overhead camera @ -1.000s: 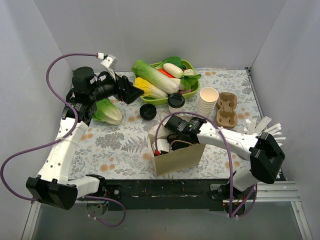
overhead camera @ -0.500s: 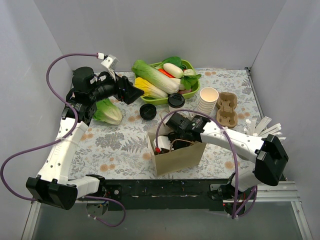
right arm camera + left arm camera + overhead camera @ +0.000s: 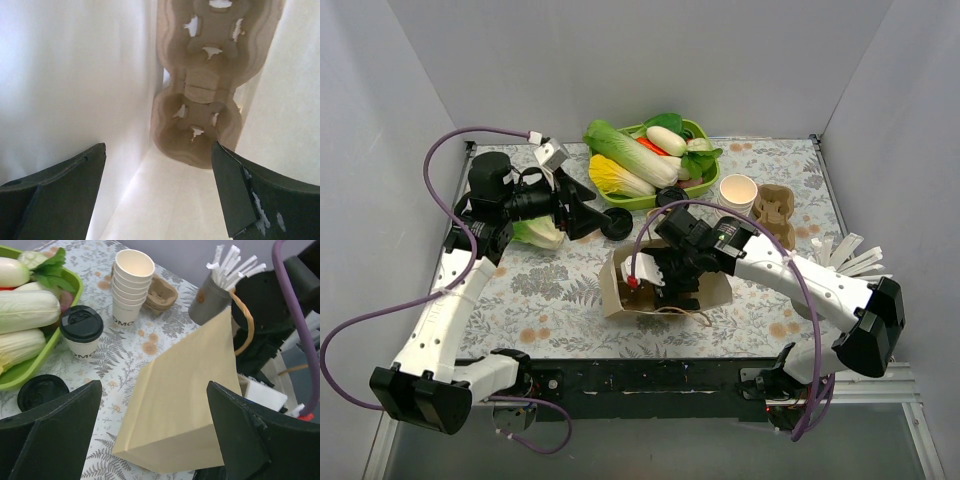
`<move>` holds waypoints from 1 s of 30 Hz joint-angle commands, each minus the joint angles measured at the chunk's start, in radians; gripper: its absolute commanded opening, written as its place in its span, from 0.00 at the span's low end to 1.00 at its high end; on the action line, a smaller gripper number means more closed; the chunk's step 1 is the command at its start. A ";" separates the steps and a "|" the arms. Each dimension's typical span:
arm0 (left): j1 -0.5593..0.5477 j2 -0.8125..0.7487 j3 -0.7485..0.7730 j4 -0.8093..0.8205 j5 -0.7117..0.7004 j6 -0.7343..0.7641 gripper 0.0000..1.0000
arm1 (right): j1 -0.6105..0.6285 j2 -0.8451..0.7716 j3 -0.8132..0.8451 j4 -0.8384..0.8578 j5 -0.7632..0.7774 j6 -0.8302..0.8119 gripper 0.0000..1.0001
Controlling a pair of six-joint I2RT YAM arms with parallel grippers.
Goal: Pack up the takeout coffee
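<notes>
Well, right end effector (image 3: 159, 150) (spread wide) sits inside bag (image 3: 180, 415).

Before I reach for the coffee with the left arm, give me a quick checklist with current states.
1. Takeout coffee upright, lid on: ok.
2. Left gripper open and empty: ok.
3. Paper bag standing straight: not ok, it leans.
4. Right gripper clear of the bag: not ok, it is open inside it.
5. Cup carrier in the bag: ok.
</notes>
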 commanded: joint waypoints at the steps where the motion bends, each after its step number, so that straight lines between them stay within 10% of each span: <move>1: 0.001 -0.028 -0.021 -0.019 0.145 0.028 0.87 | -0.005 -0.029 0.057 -0.021 -0.026 0.029 0.92; 30: -0.164 0.163 -0.036 0.000 0.114 0.177 0.75 | -0.003 -0.023 0.291 -0.066 -0.136 0.043 0.87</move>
